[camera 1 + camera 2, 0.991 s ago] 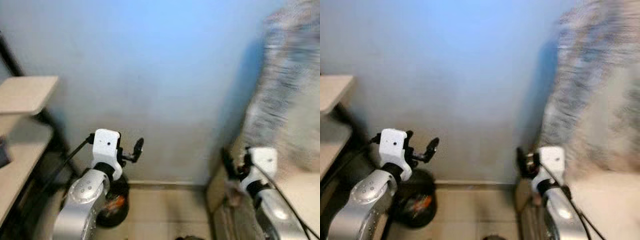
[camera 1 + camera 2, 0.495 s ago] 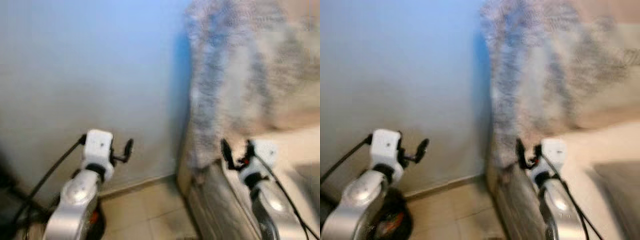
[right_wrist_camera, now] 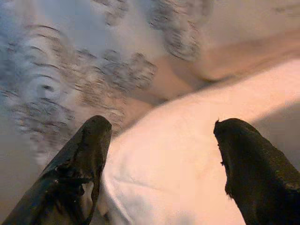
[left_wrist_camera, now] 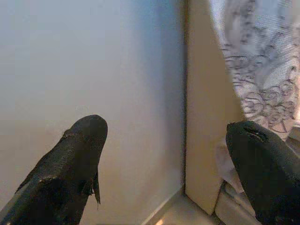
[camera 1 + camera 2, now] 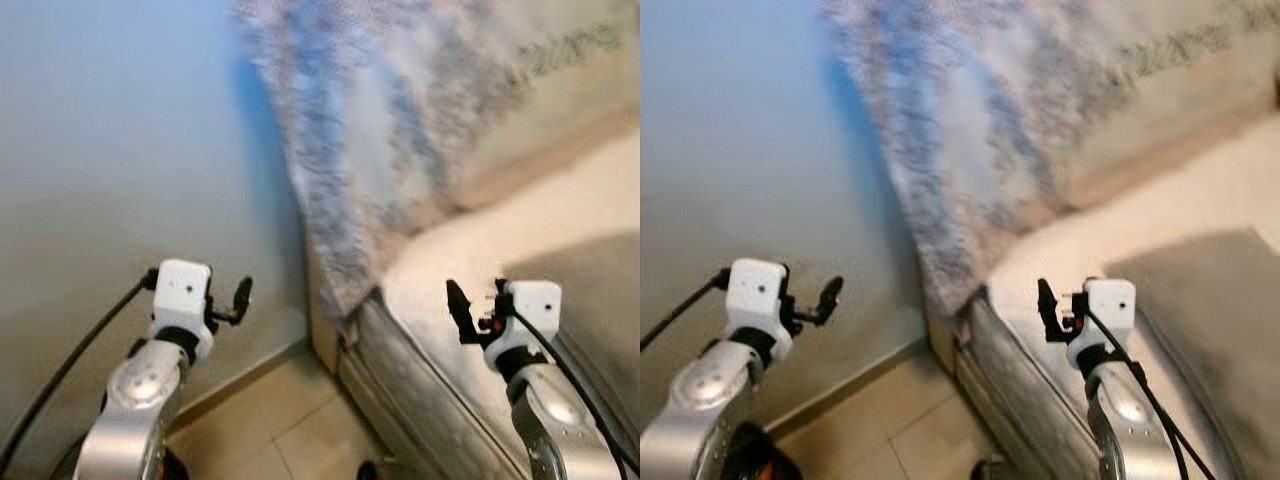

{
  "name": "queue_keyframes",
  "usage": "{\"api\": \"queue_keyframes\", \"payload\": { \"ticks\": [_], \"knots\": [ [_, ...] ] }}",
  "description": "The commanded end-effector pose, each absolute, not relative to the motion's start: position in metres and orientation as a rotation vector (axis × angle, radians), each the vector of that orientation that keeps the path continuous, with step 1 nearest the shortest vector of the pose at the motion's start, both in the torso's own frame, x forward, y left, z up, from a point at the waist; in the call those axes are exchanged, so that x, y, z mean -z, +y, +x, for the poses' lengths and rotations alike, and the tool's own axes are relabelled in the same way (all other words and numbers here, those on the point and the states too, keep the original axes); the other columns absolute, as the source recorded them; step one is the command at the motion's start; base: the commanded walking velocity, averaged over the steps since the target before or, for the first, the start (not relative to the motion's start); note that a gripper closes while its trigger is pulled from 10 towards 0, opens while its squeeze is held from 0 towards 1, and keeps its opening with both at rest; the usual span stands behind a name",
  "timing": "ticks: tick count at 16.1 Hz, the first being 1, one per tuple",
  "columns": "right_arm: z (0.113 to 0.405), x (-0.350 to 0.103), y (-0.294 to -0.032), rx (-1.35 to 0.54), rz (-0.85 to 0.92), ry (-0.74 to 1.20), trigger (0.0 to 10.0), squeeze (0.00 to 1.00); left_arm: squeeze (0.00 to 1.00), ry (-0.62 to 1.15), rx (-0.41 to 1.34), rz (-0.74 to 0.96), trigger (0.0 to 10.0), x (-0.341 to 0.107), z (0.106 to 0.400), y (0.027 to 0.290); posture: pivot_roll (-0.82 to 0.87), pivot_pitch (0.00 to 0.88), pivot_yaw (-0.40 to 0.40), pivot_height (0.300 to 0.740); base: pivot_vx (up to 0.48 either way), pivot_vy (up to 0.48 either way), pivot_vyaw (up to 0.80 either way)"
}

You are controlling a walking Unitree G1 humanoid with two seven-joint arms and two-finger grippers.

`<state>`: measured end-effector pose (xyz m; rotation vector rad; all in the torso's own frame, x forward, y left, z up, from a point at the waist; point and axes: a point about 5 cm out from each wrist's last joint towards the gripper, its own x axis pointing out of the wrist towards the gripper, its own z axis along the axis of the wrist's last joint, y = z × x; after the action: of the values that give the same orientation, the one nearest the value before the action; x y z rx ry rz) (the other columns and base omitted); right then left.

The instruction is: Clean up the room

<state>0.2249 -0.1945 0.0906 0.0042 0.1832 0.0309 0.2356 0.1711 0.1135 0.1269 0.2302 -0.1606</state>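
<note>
Left gripper wide, empty | right gripper wide, empty, over bed | blanket looked soft, light; pinch its hanging edge

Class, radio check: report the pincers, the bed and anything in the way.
Both pincers, left and right, open and empty. Bed ahead right, patterned blanket draped at its head. Wall close on left.

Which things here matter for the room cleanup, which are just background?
Job-relevant:
- patterned blanket, draped over the bed's head end
- bed with cream sheet
- left gripper, open, empty
- right gripper, open, empty

Background:
- blue wall
- tiled floor
</note>
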Motion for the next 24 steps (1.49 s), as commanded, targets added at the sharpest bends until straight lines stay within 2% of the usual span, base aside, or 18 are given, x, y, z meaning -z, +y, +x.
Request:
{"api": "queue_keyframes", "payload": {
  "ticks": [1, 4, 6, 11, 14, 16, 20, 24],
  "knots": [
    [0.225, -0.092, -0.193, -0.023, 0.017, 0.173, 10.0, 0.00, 0.00, 0.236, 0.170, 0.145, 10.0, -0.113, 0.236, 0.172, 0.00, 0.000, 0.057, 0.740, 0.000, 0.000, -0.80],
    [0.229, -0.097, -0.177, -0.056, 0.078, 0.148, 10.0, 0.00, 0.00, 0.212, 0.114, 0.121, 10.0, -0.122, 0.240, 0.178, 0.03, 0.000, 0.033, 0.740, 0.000, 0.000, -0.80],
    [0.234, -0.102, -0.168, -0.090, 0.072, 0.127, 10.0, 0.00, 0.00, 0.203, 0.113, 0.045, 10.0, -0.125, 0.239, 0.177, 0.02, 0.000, 0.029, 0.740, 0.000, 0.000, -0.80],
    [0.240, -0.109, -0.166, -0.069, 0.080, 0.101, 10.0, 0.00, 0.00, 0.205, 0.138, 0.008, 10.0, -0.129, 0.246, 0.175, 0.00, 0.000, 0.037, 0.740, 0.000, 0.000, -0.80],
    [0.244, -0.111, -0.164, -0.072, 0.085, 0.094, 10.0, 0.00, 0.00, 0.139, 0.085, 0.143, 10.0, -0.138, 0.252, 0.180, 0.01, 0.000, 0.026, 0.740, 0.000, 0.000, -0.80],
    [0.248, -0.114, -0.161, -0.073, 0.092, 0.087, 10.0, 0.00, 0.00, 0.121, 0.102, 0.090, 10.0, -0.142, 0.253, 0.179, 0.01, 0.000, 0.024, 0.740, 0.000, 0.000, -0.80],
    [0.250, -0.115, -0.162, -0.069, 0.081, 0.082, 10.0, 0.00, 0.00, 0.118, 0.082, 0.087, 10.0, -0.140, 0.255, 0.180, 0.01, 0.000, 0.027, 0.740, 0.000, 0.000, -0.80],
    [0.256, -0.115, -0.157, -0.091, 0.024, 0.083, 10.0, 0.00, 0.00, 0.104, 0.062, 0.071, 10.0, -0.142, 0.256, 0.183, 0.02, 0.000, 0.013, 0.740, 0.350, 0.000, 0.00]
  ]
}}
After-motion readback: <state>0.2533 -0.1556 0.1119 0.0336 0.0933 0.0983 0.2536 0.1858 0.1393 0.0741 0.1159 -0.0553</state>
